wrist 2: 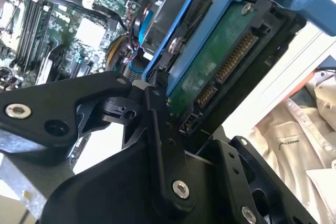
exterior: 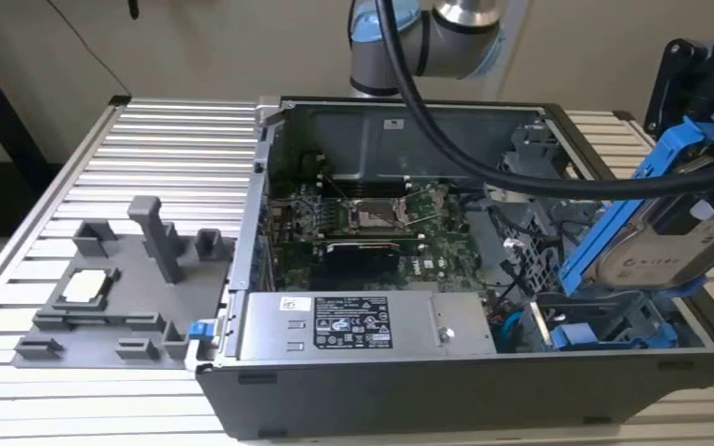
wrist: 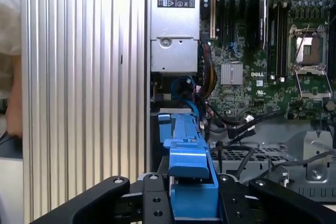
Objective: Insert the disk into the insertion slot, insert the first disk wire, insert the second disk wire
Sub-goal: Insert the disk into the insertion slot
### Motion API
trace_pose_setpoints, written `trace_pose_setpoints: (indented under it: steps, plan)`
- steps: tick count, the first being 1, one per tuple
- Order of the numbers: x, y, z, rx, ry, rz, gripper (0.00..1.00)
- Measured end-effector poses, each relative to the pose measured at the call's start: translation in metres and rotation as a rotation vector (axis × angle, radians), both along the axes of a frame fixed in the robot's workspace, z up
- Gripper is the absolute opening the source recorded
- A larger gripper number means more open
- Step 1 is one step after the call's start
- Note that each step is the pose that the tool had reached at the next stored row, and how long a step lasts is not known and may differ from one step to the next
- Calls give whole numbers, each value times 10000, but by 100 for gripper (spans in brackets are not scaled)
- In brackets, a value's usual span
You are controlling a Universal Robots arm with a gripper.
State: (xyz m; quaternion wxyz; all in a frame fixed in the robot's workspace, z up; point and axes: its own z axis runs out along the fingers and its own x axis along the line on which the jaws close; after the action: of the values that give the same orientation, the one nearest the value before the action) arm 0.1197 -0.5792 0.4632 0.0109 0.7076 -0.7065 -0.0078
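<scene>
While I am gripping the disk (exterior: 650, 255) by its upper end, my gripper (wrist: 192, 201) is closing its black fingers (wrist 2: 157, 129) on the two flat sides of the blue carrier bracket (exterior: 640, 181), open just wide enough to take its thickness. In the exterior view the disk is hanging tilted, its top leaning toward the exterior view's right and its lower end pointing down at the insertion slot (exterior: 605, 314), near the bay's mouth but not seated in it; I cannot tell whether the lower edge is touching the rim. In the second wrist view the disk's green circuit board (wrist 2: 210, 61) is facing the camera, with its row of connector pins (wrist 2: 233, 56) showing bare. The slot is sitting in the corner of the open computer case (exterior: 456, 395) at the exterior view's right, just beside the grey metal box (exterior: 357, 325) with the black-and-white sticker. Beyond that box the motherboard (exterior: 426, 246) is lying flat with its square processor socket (exterior: 371, 216). A thick black cable (exterior: 450, 139) is running from my arm across the case. On the ribbed table (exterior: 171, 139) at the exterior view's left, a grey fixture tray (exterior: 109, 311) is standing right beside the case
</scene>
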Motion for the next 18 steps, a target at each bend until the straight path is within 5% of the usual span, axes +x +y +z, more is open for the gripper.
trace_pose_setpoints:
  steps: [9, 18]
  plan:
    - [5, 0, -28, 3, -15, 15, 33]
    - [6, 0, -160, 9, -16, 13, 33]
